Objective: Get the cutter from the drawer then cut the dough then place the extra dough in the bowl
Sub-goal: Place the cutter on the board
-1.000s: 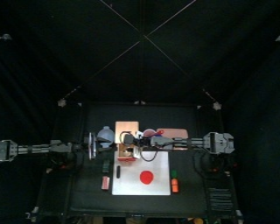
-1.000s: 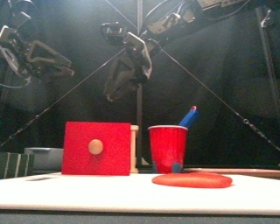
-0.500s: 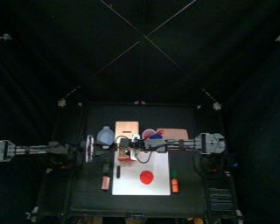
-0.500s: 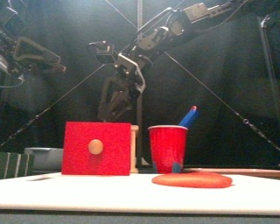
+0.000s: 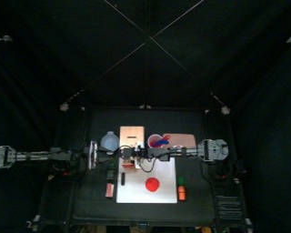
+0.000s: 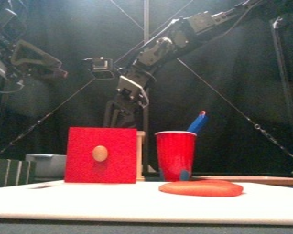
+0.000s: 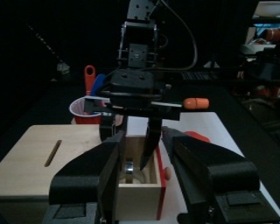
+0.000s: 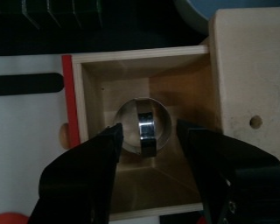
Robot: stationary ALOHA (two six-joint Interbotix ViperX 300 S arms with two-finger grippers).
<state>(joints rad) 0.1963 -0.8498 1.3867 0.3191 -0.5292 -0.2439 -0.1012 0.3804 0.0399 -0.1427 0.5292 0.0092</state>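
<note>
The pale wooden box point(image 5: 134, 136) has its red drawer front point(image 6: 102, 155) pulled out. In the open drawer lies the round metal cutter point(image 8: 143, 122). My right gripper point(image 8: 150, 136) is lowered into the drawer, open, one jaw on each side of the cutter. From the front, the right gripper point(image 6: 122, 117) dips behind the drawer front. My left gripper point(image 7: 149, 159) stays open just left of the box, empty, facing the right gripper. A flat red dough disc point(image 5: 152, 185) lies on the white cutting board point(image 5: 170, 173). The blue-grey bowl point(image 5: 109, 141) stands left of the box.
A red cup point(image 6: 176, 155) holding a blue toy knife point(image 6: 198, 121) stands right of the box, close beside my right arm. Small red pieces point(image 5: 182, 193) lie at the board's edges near the front.
My right gripper has come down and leftward from above the box into the open drawer, around the cutter. The left arm has shifted only slightly.
</note>
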